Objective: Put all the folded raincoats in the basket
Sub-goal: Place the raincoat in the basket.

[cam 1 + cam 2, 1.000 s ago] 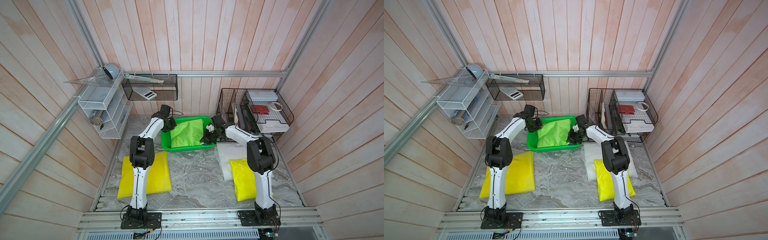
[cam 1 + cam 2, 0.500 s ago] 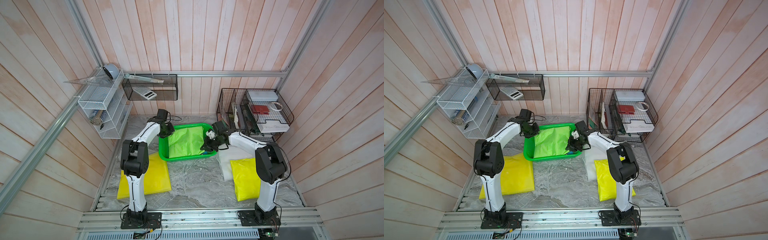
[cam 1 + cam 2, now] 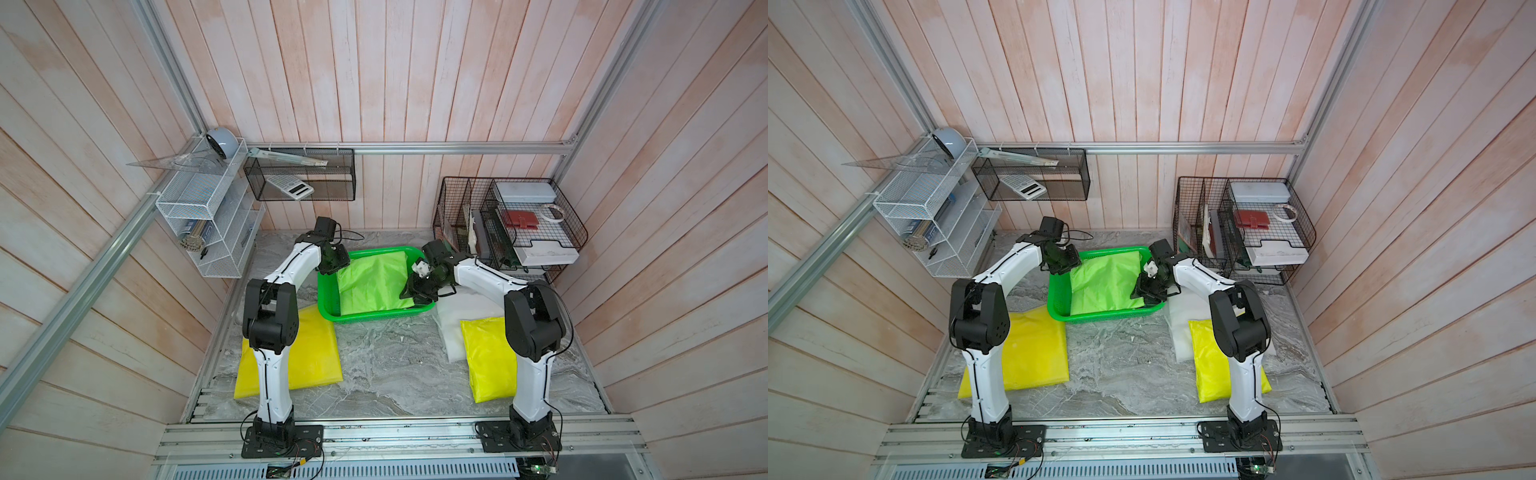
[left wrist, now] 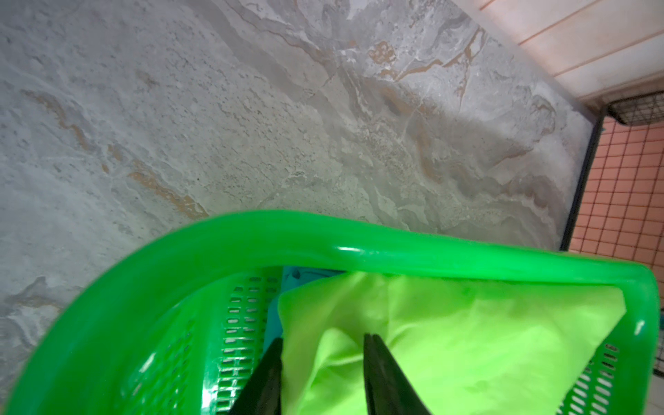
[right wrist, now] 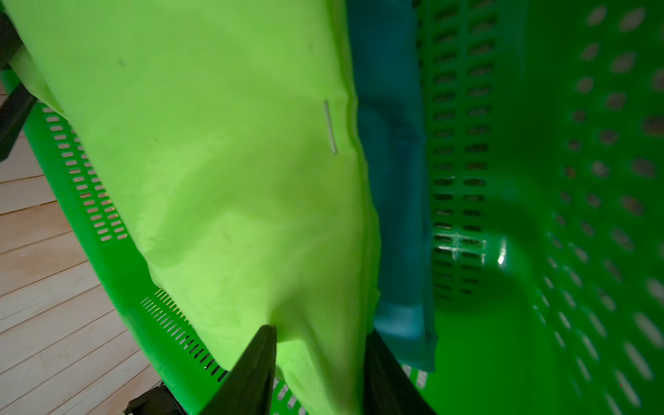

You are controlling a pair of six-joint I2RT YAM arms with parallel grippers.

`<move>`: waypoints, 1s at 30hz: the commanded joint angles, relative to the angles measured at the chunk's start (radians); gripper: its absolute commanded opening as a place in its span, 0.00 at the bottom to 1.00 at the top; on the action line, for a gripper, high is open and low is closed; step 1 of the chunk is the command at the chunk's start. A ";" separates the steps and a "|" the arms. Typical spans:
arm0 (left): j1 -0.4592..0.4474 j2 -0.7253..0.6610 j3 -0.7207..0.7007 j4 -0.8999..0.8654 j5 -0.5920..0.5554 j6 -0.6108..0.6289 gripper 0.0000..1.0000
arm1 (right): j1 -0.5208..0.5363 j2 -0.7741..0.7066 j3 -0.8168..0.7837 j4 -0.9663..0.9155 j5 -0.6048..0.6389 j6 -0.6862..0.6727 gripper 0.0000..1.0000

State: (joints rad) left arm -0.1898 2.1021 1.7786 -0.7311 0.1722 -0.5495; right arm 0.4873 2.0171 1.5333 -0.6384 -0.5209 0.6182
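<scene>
The raincoat (image 3: 374, 282) is already laid in the basket (image 3: 374, 319). It is straddled by the parted left gripper (image 4: 322, 337) and right gripper (image 5: 320, 330). Further adjustment is judged left.

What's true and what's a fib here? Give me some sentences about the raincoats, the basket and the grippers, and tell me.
1. The green raincoat lies inside the basket. True.
2. The basket is red. False: it is bright green.
3. A yellow raincoat lies on the table, outside the basket. True.
4. Both grippers are shut tight. False: the left gripper and the right gripper have their jaws apart.
5. A blue thing peeks out beside the green raincoat. True.
</scene>
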 commanded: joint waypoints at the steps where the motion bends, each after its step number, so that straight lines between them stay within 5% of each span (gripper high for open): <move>1: 0.002 -0.033 0.049 -0.049 -0.036 0.019 0.54 | -0.003 -0.049 0.018 -0.099 0.080 -0.055 0.49; 7: 0.003 -0.095 0.099 -0.118 -0.095 0.008 0.55 | -0.007 -0.138 0.037 -0.163 0.214 -0.097 0.59; 12: 0.002 -0.165 0.073 -0.119 -0.060 -0.005 0.53 | -0.010 -0.161 0.069 -0.146 0.189 -0.116 0.63; 16: -0.002 -0.261 -0.066 -0.041 0.017 -0.042 0.51 | -0.003 -0.132 0.090 0.006 -0.060 -0.092 0.33; 20: -0.004 -0.396 -0.283 0.058 0.072 -0.074 0.47 | 0.020 -0.019 0.172 0.088 -0.224 -0.038 0.19; 30: -0.002 -0.739 -0.726 0.175 0.188 -0.155 0.46 | 0.027 0.240 0.284 0.211 -0.258 0.088 0.13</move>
State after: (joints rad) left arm -0.1909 1.4284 1.1015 -0.6117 0.3111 -0.6765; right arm 0.5175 2.2341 1.7832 -0.4545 -0.7612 0.6701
